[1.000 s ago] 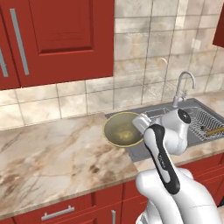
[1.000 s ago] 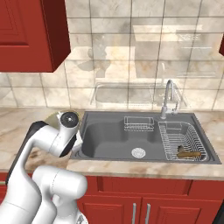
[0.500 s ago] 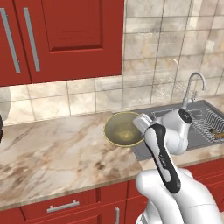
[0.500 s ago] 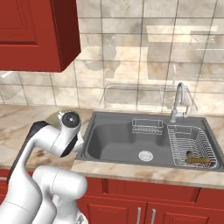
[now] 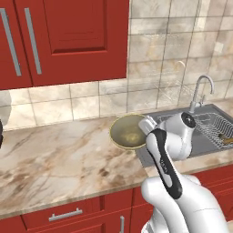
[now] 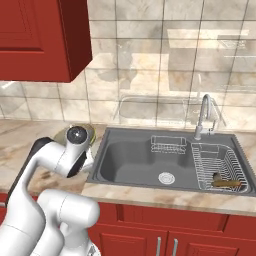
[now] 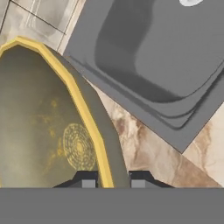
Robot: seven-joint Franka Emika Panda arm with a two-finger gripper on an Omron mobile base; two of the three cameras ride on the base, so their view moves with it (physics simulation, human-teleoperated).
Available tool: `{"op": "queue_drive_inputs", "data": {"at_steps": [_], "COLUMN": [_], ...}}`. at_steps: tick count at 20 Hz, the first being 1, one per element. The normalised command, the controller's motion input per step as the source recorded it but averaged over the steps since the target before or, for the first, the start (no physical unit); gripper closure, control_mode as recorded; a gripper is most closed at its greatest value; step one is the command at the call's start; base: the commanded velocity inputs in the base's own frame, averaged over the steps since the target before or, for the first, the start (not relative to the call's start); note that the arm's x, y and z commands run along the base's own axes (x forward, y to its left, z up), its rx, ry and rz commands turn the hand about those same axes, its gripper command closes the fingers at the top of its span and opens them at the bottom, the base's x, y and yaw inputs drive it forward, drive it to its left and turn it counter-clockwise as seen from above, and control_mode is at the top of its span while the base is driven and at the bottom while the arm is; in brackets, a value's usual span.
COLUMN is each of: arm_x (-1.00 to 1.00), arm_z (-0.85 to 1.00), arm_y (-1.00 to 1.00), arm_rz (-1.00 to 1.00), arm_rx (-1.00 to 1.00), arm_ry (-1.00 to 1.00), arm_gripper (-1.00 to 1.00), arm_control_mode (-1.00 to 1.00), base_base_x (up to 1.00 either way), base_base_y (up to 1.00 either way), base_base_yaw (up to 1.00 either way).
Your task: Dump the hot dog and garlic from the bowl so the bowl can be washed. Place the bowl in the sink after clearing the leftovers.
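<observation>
My gripper point(image 7: 113, 181) is shut on the rim of the olive-yellow bowl point(image 7: 48, 127), one fingertip inside the rim and one outside. The bowl's inside is bare apart from a faint round pattern. In the left base view the bowl point(image 5: 128, 132) hangs over the marble counter just left of the sink point(image 5: 173, 113), with the gripper point(image 5: 146, 125) at its right rim. The right base view has the bowl point(image 6: 61, 133) mostly hidden behind my wrist. The dark grey sink point(image 6: 135, 160) lies to the right, and its corner point(image 7: 153, 52) is beyond the bowl. The hot dog and garlic are out of view.
A chrome faucet point(image 6: 204, 117) stands at the sink's back edge. A wire dish rack point(image 6: 217, 165) in the sink's right half holds a brown elongated thing point(image 6: 226, 183). A small wire caddy point(image 6: 168, 145) hangs at the back. Marble counter point(image 5: 59, 154) stretches left, under red cabinets point(image 5: 68, 36).
The whole scene has slid to the right in both base views, so the base has driven left. The held bowl went with it, from over the sink's left edge to over the counter.
</observation>
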Motion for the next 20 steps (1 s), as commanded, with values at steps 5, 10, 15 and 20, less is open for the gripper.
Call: {"op": "queue_drive_inputs", "data": {"at_steps": [5, 10, 15, 20], "arm_x": [0.41, 0.15, 0.00, 0.00], "arm_z": [0.00, 0.00, -0.02, -0.01], "arm_y": [-0.27, -0.35, -0.59, -0.72], "arm_rz": [-0.51, -0.60, -0.58, -0.52], "arm_rx": [0.07, 0.14, 0.24, 0.32], "arm_ry": [0.18, 0.16, 0.25, 0.34], "arm_gripper": [1.00, 1.00, 1.00, 1.00], "arm_control_mode": [-1.00, -1.00, -1.00, -1.00], "base_base_x": [0.00, 0.00, 0.00, 0.00], "base_base_y": [0.00, 0.00, 0.00, 0.00], "base_base_yaw": [0.00, 0.00, 0.00, 0.00]}}
